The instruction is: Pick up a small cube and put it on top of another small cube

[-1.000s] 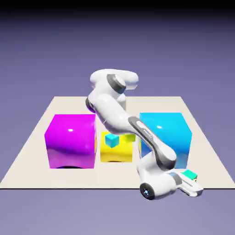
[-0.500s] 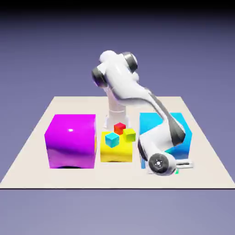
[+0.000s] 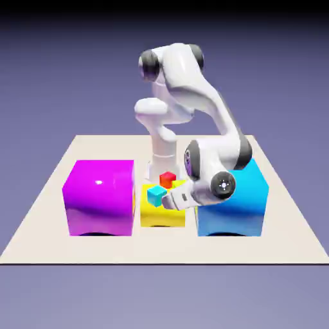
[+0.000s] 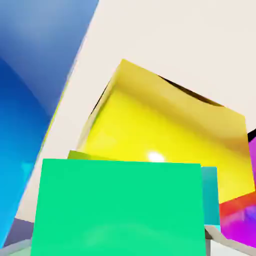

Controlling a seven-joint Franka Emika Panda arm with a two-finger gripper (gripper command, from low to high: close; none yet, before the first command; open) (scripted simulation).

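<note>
While the pincer (image 3: pixel 168 200) is closed on the small green cube (image 4: pixel 120 207), it hangs over the yellow block (image 3: pixel 162 213) by the little blue cube (image 3: pixel 156 195).

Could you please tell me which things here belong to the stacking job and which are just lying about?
Belonging to the job: the small cube, held in the gripper; the cyan cube and red cube, possible targets on the yellow block.
Lying about: the magenta block; the blue block.
</note>
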